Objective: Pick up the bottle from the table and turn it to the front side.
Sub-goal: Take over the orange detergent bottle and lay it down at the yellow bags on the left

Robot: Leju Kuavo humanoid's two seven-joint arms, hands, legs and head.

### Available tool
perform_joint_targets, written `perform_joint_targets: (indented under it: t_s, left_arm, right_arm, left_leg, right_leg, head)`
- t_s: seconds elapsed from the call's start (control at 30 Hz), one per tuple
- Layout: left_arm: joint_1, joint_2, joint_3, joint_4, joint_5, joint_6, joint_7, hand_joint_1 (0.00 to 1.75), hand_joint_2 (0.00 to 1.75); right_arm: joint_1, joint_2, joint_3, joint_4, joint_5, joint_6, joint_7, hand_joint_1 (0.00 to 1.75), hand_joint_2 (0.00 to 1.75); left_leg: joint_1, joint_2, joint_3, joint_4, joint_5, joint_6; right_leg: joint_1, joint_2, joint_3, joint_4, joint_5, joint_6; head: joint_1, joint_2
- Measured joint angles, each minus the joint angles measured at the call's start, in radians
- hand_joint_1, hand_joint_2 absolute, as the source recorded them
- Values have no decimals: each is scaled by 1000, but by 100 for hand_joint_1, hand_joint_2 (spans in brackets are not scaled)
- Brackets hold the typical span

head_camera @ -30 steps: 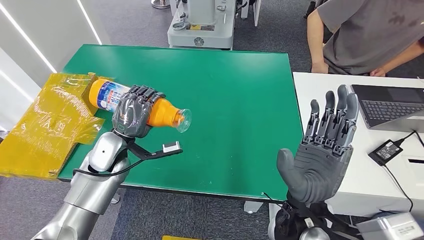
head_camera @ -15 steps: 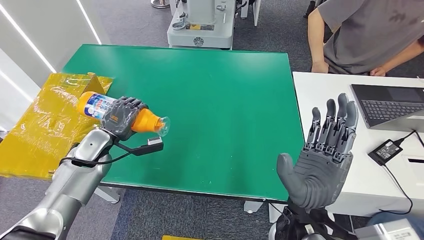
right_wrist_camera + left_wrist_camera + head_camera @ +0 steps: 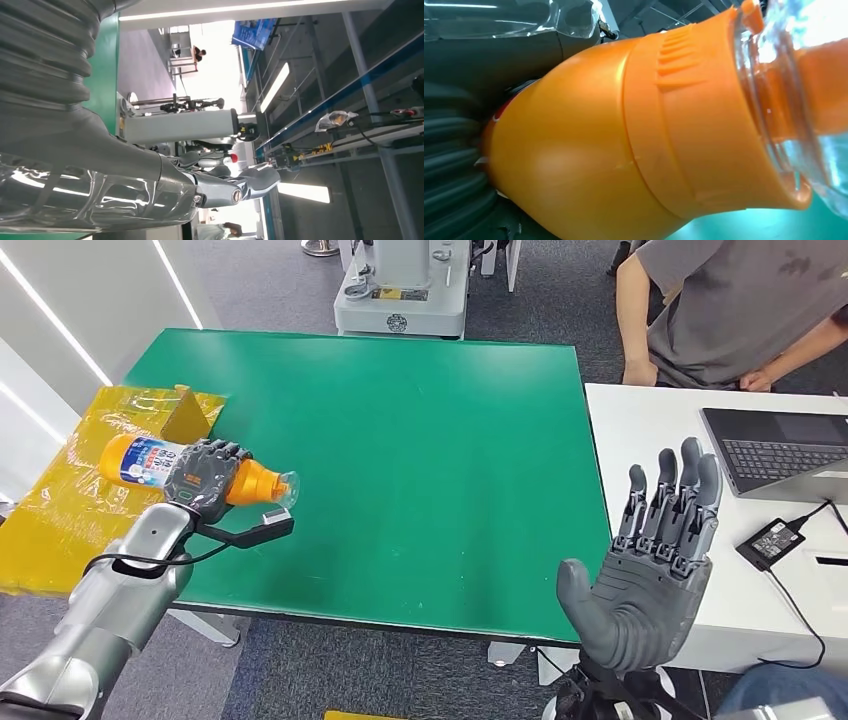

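Note:
My left hand [image 3: 203, 476] grips the bottle [image 3: 140, 460] around its middle, above the left edge of the green table [image 3: 430, 430]. The bottle lies roughly level, its orange shoulder and clear cap [image 3: 283, 489] pointing right and its blue-and-white label end pointing left. In the left wrist view the orange shoulder [image 3: 624, 135] and clear cap [image 3: 804, 100] sit close against the hand. My right hand [image 3: 650, 560] is raised by the table's near right corner, palm facing me, fingers spread, holding nothing; its fingers [image 3: 220, 187] also show in the right wrist view.
Yellow plastic sheeting [image 3: 70, 490] with a small cardboard box [image 3: 190, 415] lies on the left end of the table. A white desk [image 3: 650, 430] at the right carries a laptop [image 3: 780, 450] and a power adapter [image 3: 765, 543]. A person [image 3: 740, 310] sits behind it. A grey machine [image 3: 400, 290] stands beyond the table.
My left hand has carried the bottle leftward, from over the table surface to its left edge above the yellow sheeting. The right hand has hardly moved.

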Motion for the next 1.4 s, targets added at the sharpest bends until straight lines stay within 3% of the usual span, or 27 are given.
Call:
perform_joint_targets:
  t_s: [0.3, 0.67, 0.7, 0.83, 1.07, 1.4]
  left_arm:
    - [34, 26, 1, 11, -6, 34, 65, 175, 175]
    - [65, 24, 12, 16, -32, 24, 148, 174, 175]
    - [67, 24, 14, 16, -32, 24, 154, 167, 175]
    - [77, 22, 20, 16, -32, 33, 173, 0, 175]
    - [91, 23, 33, 16, -61, 61, 229, 0, 175]
    - [126, 21, 49, 16, -63, 87, 247, 0, 175]
  right_arm:
    - [-9, -1, 0, 0, 13, 26, 0, 0, 175]
    - [-17, -9, 1, 0, 25, 37, 0, 0, 175]
    - [-19, -10, 1, 1, 25, 40, 0, 0, 175]
    - [-31, -14, 2, 8, 21, 55, 0, 0, 175]
    - [-58, -18, 2, 31, 10, 80, 0, 0, 175]
    - [-88, -18, 2, 62, 4, 89, 0, 0, 175]
  left_leg:
    - [0, 0, 0, 0, 0, 0]
    - [0, 0, 0, 0, 0, 0]
    - [0, 0, 0, 0, 0, 0]
    - [0, 0, 0, 0, 0, 0]
    - [0, 0, 0, 0, 0, 0]
    - [0, 0, 0, 0, 0, 0]
  right_leg:
    - [0, 0, 0, 0, 0, 0]
    - [0, 0, 0, 0, 0, 0]
    - [0, 0, 0, 0, 0, 0]
    - [0, 0, 0, 0, 0, 0]
    - [0, 0, 0, 0, 0, 0]
    - [0, 0, 0, 0, 0, 0]
  head:
    - [0, 0]
    - [0, 0]
    - [0, 0]
    - [0, 0]
    - [0, 0]
    - [0, 0]
